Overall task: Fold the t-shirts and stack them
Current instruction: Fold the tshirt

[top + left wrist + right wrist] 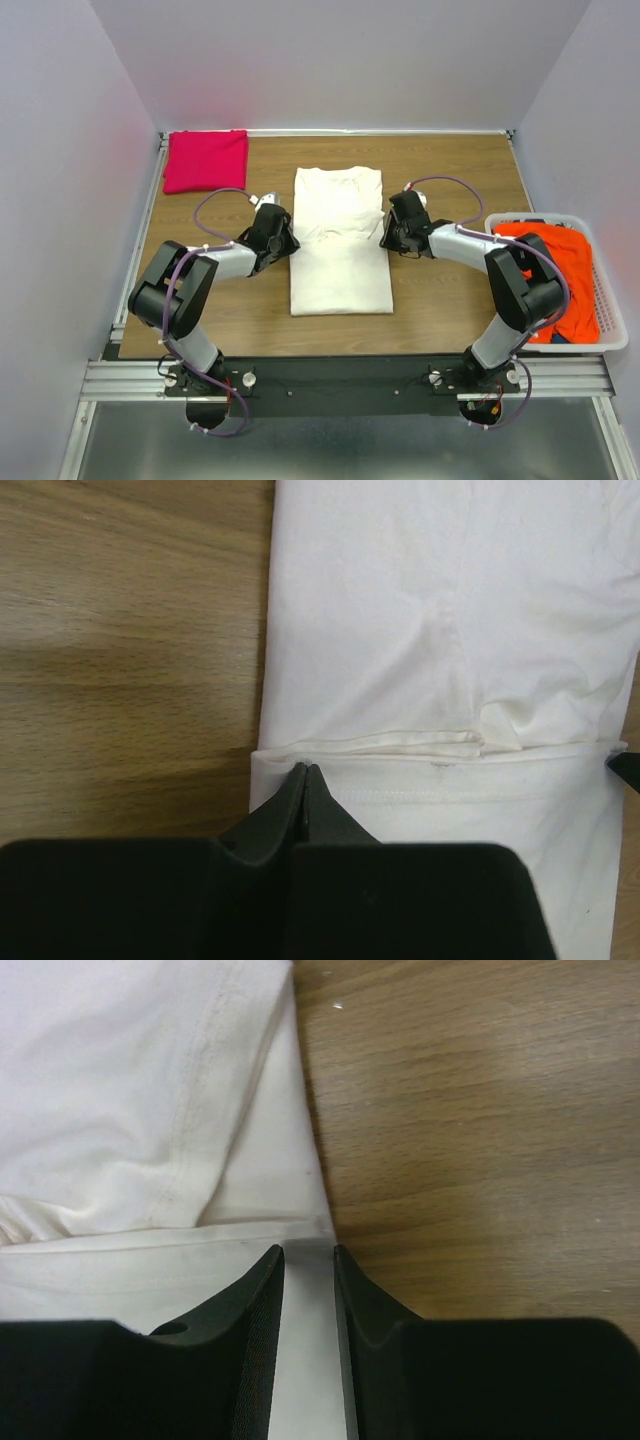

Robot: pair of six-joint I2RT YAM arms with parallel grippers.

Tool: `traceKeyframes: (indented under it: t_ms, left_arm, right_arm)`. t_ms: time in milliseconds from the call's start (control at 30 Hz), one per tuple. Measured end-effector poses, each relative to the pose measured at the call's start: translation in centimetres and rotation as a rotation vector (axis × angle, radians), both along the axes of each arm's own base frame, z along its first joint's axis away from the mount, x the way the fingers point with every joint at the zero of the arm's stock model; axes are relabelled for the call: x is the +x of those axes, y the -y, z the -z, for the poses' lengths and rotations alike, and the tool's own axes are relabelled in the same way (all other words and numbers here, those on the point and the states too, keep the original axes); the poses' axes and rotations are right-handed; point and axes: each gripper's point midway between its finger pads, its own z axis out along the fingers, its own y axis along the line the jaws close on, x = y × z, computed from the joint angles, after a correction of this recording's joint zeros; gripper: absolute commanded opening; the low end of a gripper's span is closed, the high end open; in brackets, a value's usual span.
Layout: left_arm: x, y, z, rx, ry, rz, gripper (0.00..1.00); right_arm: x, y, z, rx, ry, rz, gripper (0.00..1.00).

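The cream-white t-shirt (340,270) lies flat as a long folded rectangle in the middle of the table. Its hem edge runs across the shirt at mid-length. My left gripper (283,240) is at the shirt's left edge. In the left wrist view the shirt (440,600) fills the right side, and the gripper (307,768) is shut with its tips pinched at the hem. My right gripper (388,237) is at the shirt's right edge. In the right wrist view it (308,1250) is open, straddling the shirt's (120,1080) right border. The magenta-pink t-shirt (205,160) lies folded at the far left. The orange-red t-shirt (555,265) lies crumpled in the basket.
The white plastic laundry basket (612,310) stands at the right edge of the table, beside the right arm. The wooden table (450,180) is walled by grey panels at the back and both sides. A metal rail runs along the near edge.
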Motion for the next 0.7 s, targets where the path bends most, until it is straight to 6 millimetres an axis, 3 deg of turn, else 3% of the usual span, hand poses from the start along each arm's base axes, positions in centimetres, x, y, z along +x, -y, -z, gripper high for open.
traceKeyframes:
  t_ms: [267, 467, 600, 700]
  left_arm:
    - [0.7, -1.0, -0.3, 0.027, 0.0, -0.001, 0.04]
    - [0.8, -0.6, -1.0, 0.021, 0.008, 0.04, 0.22]
    - [0.5, 0.0, -3.3, -0.015, 0.046, 0.075, 0.26]
    - [0.4, 0.2, -5.2, -0.041, 0.08, 0.089, 0.27]
  right_arm:
    - [-0.9, 1.8, 0.5, -0.022, -0.054, 0.015, 0.34]
    - [-1.3, 1.9, -1.8, 0.004, -0.027, 0.006, 0.34]
    - [-2.2, 1.5, -4.2, 0.064, 0.008, -0.018, 0.34]
    - [-3.7, 1.4, -4.7, 0.102, -0.001, -0.035, 0.34]
